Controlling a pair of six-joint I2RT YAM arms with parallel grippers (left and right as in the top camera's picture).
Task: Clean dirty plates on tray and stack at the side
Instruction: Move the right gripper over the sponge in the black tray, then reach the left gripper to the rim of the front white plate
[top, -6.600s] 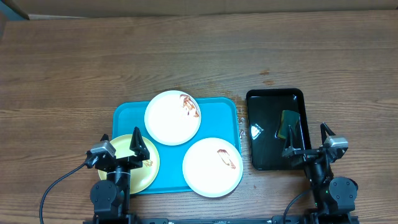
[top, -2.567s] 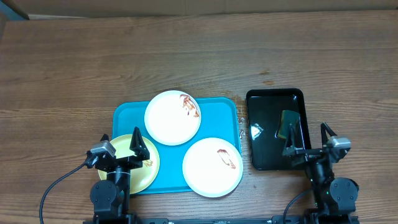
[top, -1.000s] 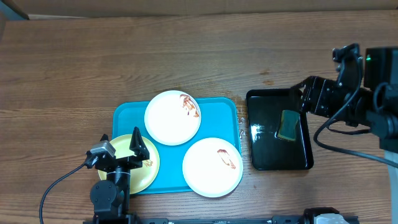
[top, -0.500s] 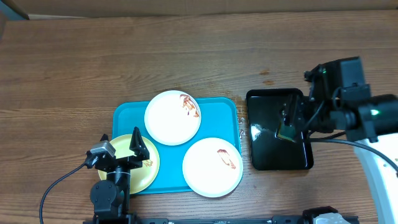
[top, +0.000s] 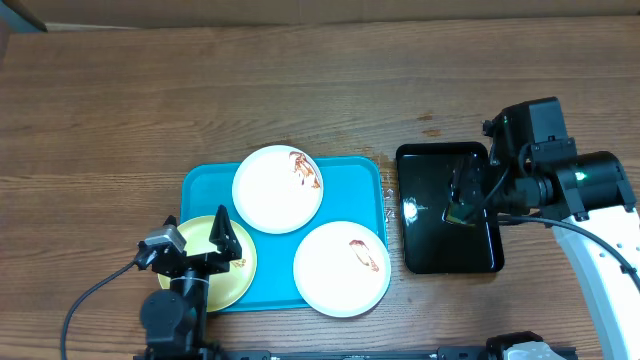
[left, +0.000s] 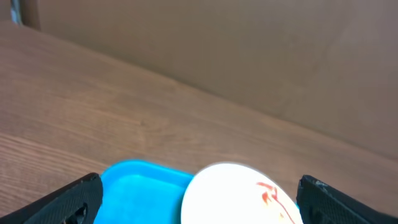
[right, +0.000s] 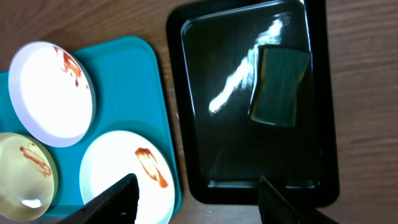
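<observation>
The turquoise tray (top: 205, 185) holds three plates, each smeared with brown-red sauce: a white one at the back (top: 277, 189), a white one at the front right (top: 341, 268) and a pale yellow-green one (top: 200, 262) at the front left. My left gripper (top: 195, 235) rests open above the yellow-green plate, partly hiding it. Its wrist view shows the tray (left: 137, 186) and the back white plate (left: 230, 196) ahead of the gripper (left: 199, 202). My right gripper (top: 465, 195) hangs open over the black tray. Below this gripper (right: 199, 202), nothing lies between the fingers.
A glossy black tray (top: 430, 260) stands right of the turquoise one, with a green sponge (right: 280, 86) lying in its far right part. Bare wooden table runs all around. A brown cardboard wall closes the far side (left: 249, 50).
My right arm has swung back from its rest at the front edge, and now hangs over the black tray near the sponge. The left arm and plates have not moved.
</observation>
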